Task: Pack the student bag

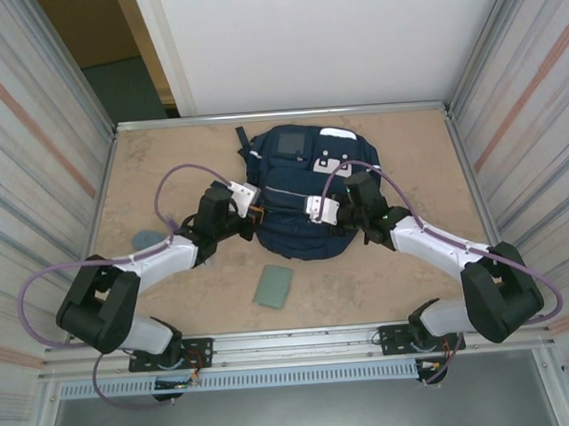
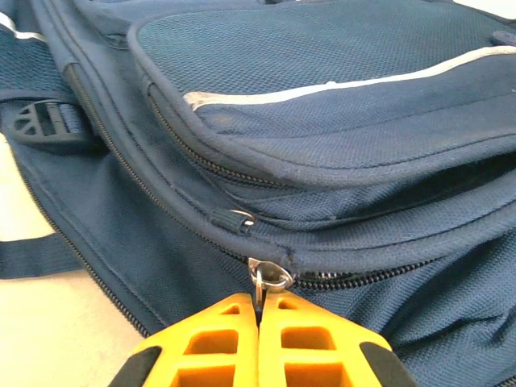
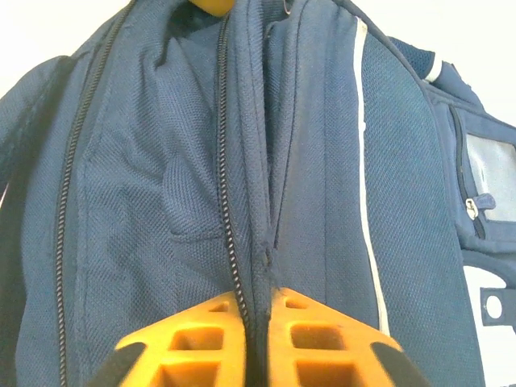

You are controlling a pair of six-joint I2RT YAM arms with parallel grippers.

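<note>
The bag (image 1: 297, 179) is laid flat at the middle of the tabletop (image 1: 167, 152), front side up, between the two arms. The left end effector (image 2: 258, 322) is seen fully closed on the metal zip pull (image 2: 270, 278) at the bag's edge, the ring pinched between the fingertips. The pull is presumably held so that the zip can be drawn along its track. The right end effector (image 3: 260, 310) is closed on a ridge of the bag's fabric beside a zip track (image 3: 230, 242) (cloth alone appears to be gripped there). This hold is judged to serve as an anchor, so that the soft bag is pulled taut and not dragged across the tabletop when the pull is moved. A green pad (image 1: 272, 286) is found on the tabletop just in front of the bag, apart from both arms, and is likely meant to be packed. How far the compartment is open cannot be told.
</note>
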